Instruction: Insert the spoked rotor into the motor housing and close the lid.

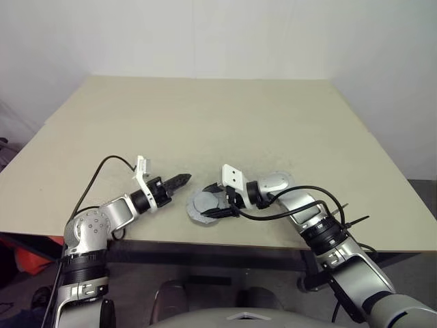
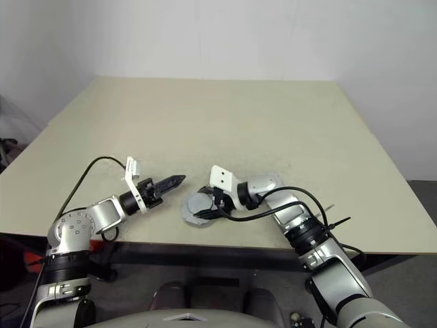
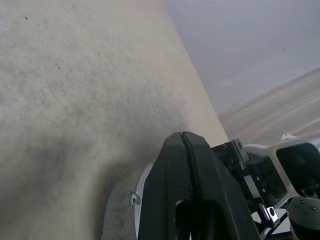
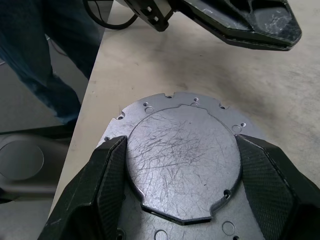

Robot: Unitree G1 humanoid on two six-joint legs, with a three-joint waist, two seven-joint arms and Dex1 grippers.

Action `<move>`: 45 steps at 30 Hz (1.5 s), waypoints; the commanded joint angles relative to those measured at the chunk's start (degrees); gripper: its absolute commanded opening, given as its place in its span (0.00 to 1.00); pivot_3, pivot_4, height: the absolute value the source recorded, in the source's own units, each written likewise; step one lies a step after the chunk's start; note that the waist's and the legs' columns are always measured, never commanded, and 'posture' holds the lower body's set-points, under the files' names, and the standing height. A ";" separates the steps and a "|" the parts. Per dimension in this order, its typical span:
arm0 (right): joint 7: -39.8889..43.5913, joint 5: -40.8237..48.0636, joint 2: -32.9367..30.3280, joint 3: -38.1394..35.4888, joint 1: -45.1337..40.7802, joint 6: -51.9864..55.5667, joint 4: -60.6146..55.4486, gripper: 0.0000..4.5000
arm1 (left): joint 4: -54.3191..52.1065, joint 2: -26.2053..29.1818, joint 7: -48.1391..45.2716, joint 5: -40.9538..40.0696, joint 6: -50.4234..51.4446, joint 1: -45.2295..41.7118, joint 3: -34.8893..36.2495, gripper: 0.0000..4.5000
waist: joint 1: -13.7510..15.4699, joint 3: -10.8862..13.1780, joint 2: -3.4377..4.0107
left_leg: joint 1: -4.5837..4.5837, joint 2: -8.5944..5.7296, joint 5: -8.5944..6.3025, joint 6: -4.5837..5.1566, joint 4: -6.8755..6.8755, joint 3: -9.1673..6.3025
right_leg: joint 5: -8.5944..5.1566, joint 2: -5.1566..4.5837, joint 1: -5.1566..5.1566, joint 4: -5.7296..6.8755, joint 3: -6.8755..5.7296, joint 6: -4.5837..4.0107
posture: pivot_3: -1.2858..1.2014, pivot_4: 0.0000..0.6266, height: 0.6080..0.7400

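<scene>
I note beige table (image 1: 205, 123), top bare over far half, faint dark specks on surface. White wall (image 1: 218, 34) behind far edge. Person's legs in blue trousers (image 4: 35, 60) standing at table's near-left edge.

The lid (image 4: 182, 160) is scratched grey metal; the table (image 1: 205, 116) is matt beige.
</scene>
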 commanded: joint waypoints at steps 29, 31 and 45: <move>-0.91 0.40 0.08 -2.29 -1.67 1.54 2.12 0.89 | -3.03 4.49 -1.74 1.99 5.29 4.96 -7.97 0.00 | 0.05 -0.04 0.06 | 0.71 -0.01 0.00 -0.01 -0.01 -0.01 | -0.27 -0.02 0.72 -0.04 0.08 0.45 | 0.52 0.00 1.00; 0.19 1.87 -0.57 -3.53 -1.13 0.79 -0.29 0.95 | -2.81 4.53 -1.84 2.22 5.06 4.82 -8.06 0.00 | 0.11 -0.03 0.06 | 0.69 -0.03 0.00 -0.01 0.00 -0.01 | -0.29 -0.05 0.74 -0.07 0.12 0.49 | 0.52 0.00 1.00; -7.72 19.90 -1.39 -22.13 -3.90 31.84 -4.58 0.95 | 1.44 4.37 -2.28 4.76 2.08 1.04 -6.50 0.00 | 0.29 -0.01 0.09 | 0.49 -0.12 -0.01 0.01 -0.01 -0.01 | -0.32 -0.14 0.65 -0.09 0.17 0.55 | 0.52 0.00 1.00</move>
